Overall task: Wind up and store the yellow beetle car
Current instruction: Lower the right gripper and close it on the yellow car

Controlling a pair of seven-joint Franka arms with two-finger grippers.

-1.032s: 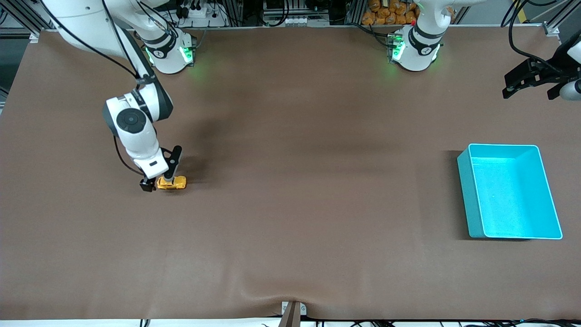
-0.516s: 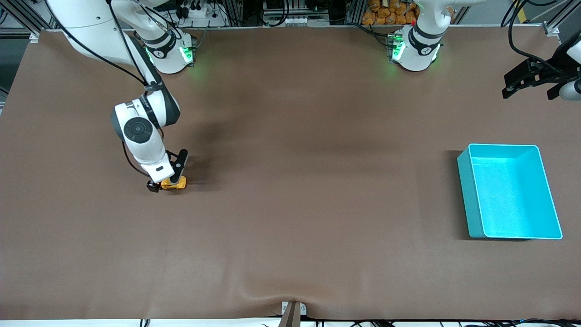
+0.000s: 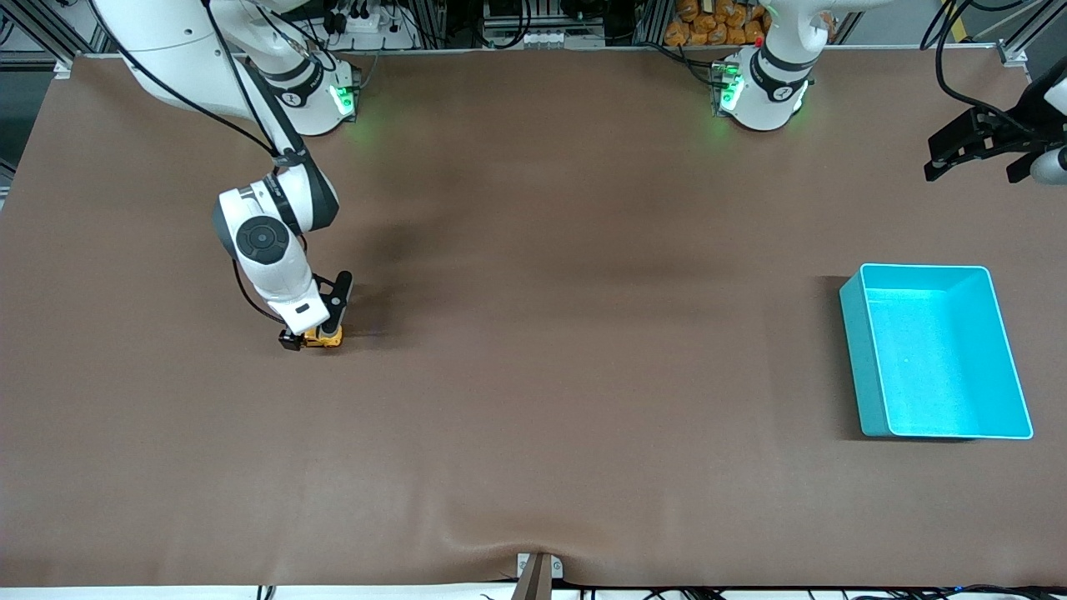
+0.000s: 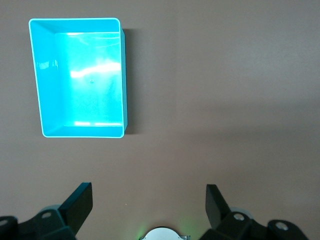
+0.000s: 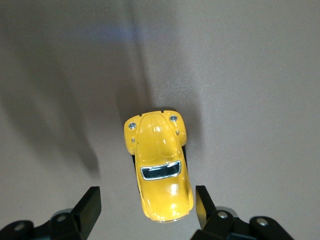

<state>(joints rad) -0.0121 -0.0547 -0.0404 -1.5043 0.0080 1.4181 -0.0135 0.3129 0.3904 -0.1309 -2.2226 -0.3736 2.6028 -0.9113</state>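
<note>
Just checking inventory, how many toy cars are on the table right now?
1. The yellow beetle car sits on the table toward the right arm's end, between the open fingers of the right gripper. The turquoise bin holds none.

Both arms you're running have glossy white shells with black bands at the joints. Each round white base carries a green status light. The right arm's wrist housing has a round black cap with concentric rings; black cables loop along its links and hang beside the wrist. Its flange block is white with a small dark slot. The right gripper has matte black fingers, flat and angular, on black knuckles with silver screw heads. The left gripper is the same black build, fed by thick black cables; its fingers are wedge-shaped, with screws at the knuckles.
</note>
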